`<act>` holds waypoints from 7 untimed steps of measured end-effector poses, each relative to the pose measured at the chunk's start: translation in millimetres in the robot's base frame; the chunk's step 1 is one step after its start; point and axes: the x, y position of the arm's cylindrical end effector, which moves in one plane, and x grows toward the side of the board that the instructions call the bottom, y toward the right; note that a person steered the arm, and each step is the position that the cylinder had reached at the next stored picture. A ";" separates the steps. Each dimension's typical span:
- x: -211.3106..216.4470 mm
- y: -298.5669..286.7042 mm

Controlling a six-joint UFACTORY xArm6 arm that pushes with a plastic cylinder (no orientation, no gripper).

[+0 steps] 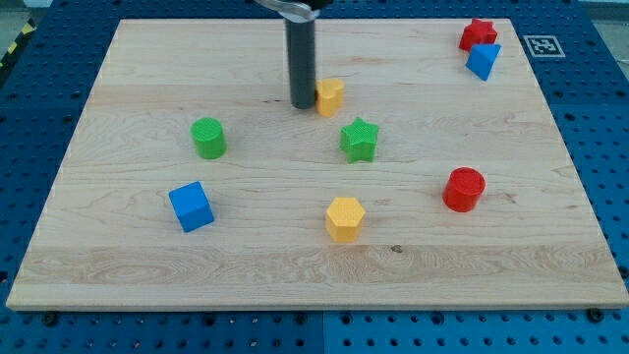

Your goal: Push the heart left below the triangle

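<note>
Rod comes down from the view's top; my tip [302,104] sits on the wooden board [118,265] near its top edge, touching the left side of the yellow heart [330,96]. No pincer on this arm, just the rod. Blue triangle [483,60] in the top right corner, red star [477,33] just above it, touching. Green star [360,140] below the heart. Green cylinder [208,138] left of centre. Blue cube [191,206], yellow hexagon [345,217], red cylinder [464,189] toward the bottom edge
</note>
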 end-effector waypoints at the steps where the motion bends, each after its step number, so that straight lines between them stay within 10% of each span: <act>1: 1.2 38.8; 7: -9.6 118.9</act>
